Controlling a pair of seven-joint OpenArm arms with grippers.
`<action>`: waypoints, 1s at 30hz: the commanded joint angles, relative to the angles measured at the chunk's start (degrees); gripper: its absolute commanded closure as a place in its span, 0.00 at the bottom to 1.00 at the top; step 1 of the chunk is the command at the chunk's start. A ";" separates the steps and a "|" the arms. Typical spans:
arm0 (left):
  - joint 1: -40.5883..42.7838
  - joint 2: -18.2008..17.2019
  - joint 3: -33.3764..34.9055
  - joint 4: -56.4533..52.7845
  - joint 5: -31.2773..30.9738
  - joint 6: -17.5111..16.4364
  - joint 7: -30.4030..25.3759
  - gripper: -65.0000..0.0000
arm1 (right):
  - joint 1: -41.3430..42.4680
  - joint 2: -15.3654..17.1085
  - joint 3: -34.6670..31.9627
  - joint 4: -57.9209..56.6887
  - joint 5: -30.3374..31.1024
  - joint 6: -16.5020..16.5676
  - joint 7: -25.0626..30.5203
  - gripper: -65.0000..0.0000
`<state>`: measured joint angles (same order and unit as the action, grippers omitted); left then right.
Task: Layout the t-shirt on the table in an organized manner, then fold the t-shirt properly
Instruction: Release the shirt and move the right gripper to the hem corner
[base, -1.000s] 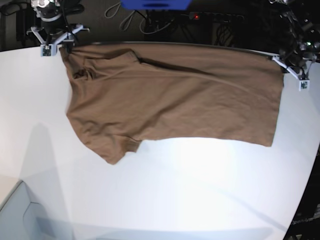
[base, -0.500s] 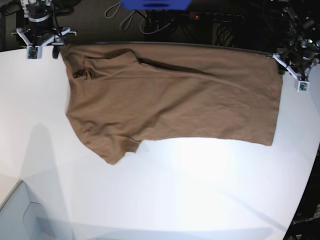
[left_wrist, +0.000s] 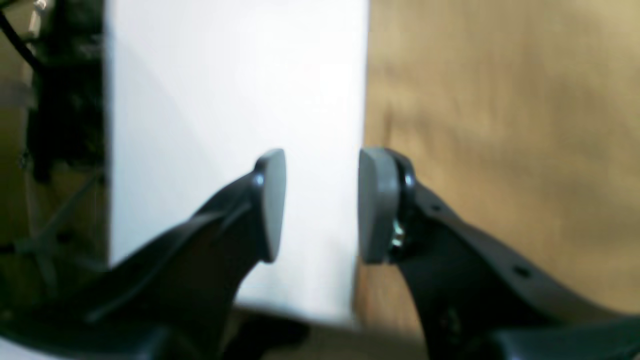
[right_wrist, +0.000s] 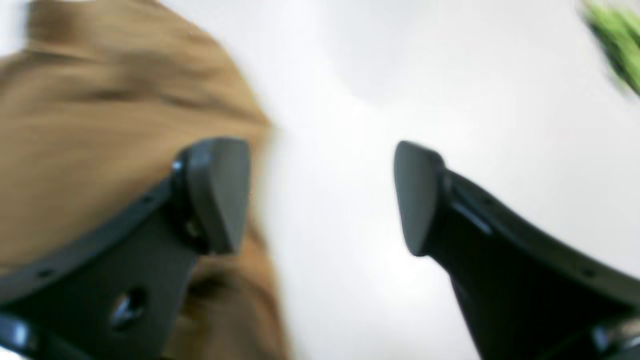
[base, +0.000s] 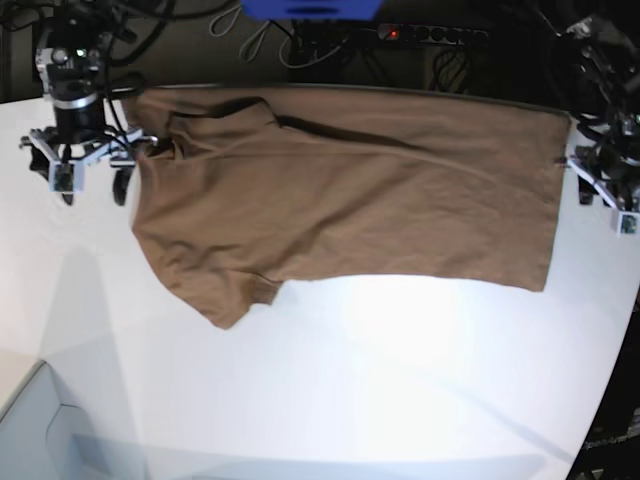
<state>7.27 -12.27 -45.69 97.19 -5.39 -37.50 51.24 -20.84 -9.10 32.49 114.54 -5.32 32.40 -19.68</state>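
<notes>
Below the t-shirt (base: 350, 205), bare table (base: 380, 380) lies open for passage. Above its top edge, dark cables (base: 300, 40) crowd the table's far rim.

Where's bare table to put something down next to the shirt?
The table is bare below the t-shirt, along the near edge. A narrower bare strip runs left of the sleeve. The far corners are crowded: the right gripper and left gripper flank the shirt's ends.

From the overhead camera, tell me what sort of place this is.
Probably a robotics lab or test bench. A big white table holds only a brown t-shirt, a robot arm stands at each side, and cables and a power strip run behind.
</notes>
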 joint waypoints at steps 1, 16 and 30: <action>-1.60 -1.22 -0.24 -0.18 -0.19 0.35 -0.83 0.63 | 1.28 0.10 -1.15 0.93 0.62 0.70 1.44 0.28; -12.94 -6.32 0.29 -10.11 -0.63 0.18 4.54 0.21 | 28.01 3.70 -19.08 -18.85 -3.07 0.87 -17.64 0.27; -14.52 -6.23 0.29 -10.20 -0.19 0.18 4.45 0.21 | 43.39 6.16 -19.44 -51.90 -10.28 -9.33 -1.64 0.27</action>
<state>-5.85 -17.28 -45.28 86.06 -4.93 -37.50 56.84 20.67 -2.85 13.17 61.63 -16.14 23.18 -22.72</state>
